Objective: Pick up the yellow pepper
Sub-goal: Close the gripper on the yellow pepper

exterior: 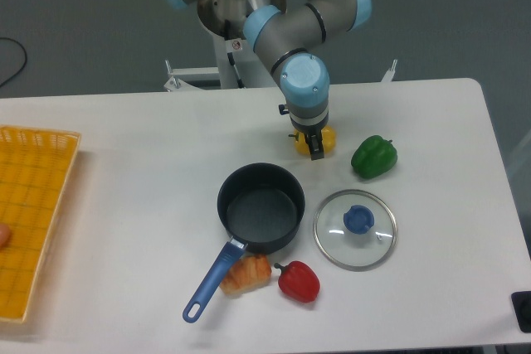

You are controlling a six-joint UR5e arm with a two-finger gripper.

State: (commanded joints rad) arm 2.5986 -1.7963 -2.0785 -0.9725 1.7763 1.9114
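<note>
Camera view from above shows the gripper [313, 142] pointing down at the white table [124, 172]. The yellow pepper [316, 140] sits right between the jaws, with a bit of yellow showing on each side of the dark fingers [315, 148]. The jaws look closed in on the pepper and seem to touch it, but the arm's round grey and blue wrist [304, 82] hides the top, so I cannot tell if the grip is tight.

The green pepper [373, 156] is just off to one side of the jaws, near but not touching. Below the jaws in the picture is the dark pot [260, 207] with a blue handle [212, 281]. It is open and nothing is in it. Its glass lid [355, 229] with a blue knob lies flat on the table beside the pot, under the green pepper. Farther from the jaws, past the pot, lie a piece of bread [246, 273] and the red pepper [299, 281], touching each other. The yellow basket [33, 213] is well away at the far edge of the table.
</note>
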